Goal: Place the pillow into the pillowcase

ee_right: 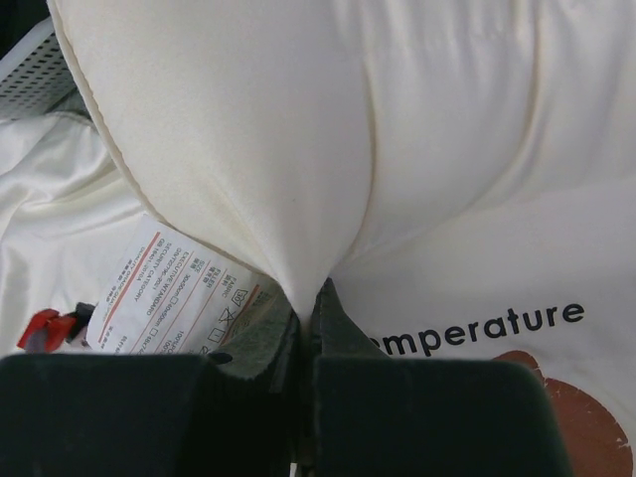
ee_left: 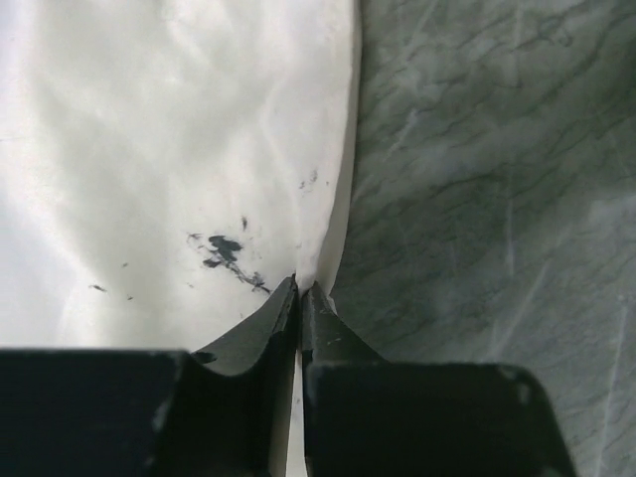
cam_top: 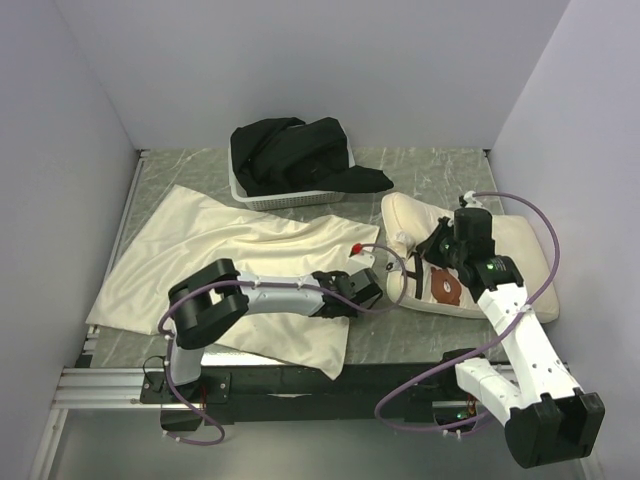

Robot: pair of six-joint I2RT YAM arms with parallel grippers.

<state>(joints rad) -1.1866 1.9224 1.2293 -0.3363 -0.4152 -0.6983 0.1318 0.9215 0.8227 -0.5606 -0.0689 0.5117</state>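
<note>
The pillowcase [cam_top: 230, 265] lies spread and wrinkled over the left and middle of the table. My left gripper [cam_top: 362, 285] is shut on its right edge; the left wrist view shows the thin cream fabric [ee_left: 179, 149] pinched between the jaws at the hem. The pillow [cam_top: 520, 255] lies at the right, its brown bear print [cam_top: 446, 288] facing up. My right gripper [cam_top: 440, 250] is shut on a pinched fold of the pillow's fabric [ee_right: 298, 149] near its left end, next to a white care label [ee_right: 169, 288] and black "temperature" text [ee_right: 477, 328].
A white basket [cam_top: 290, 195] holding a black cloth heap [cam_top: 300, 155] stands at the back centre. Grey walls close in left, back and right. A small red connector [cam_top: 357, 246] sits on my left wrist camera's cable. Bare marbled tabletop [ee_left: 497, 199] shows beside the hem.
</note>
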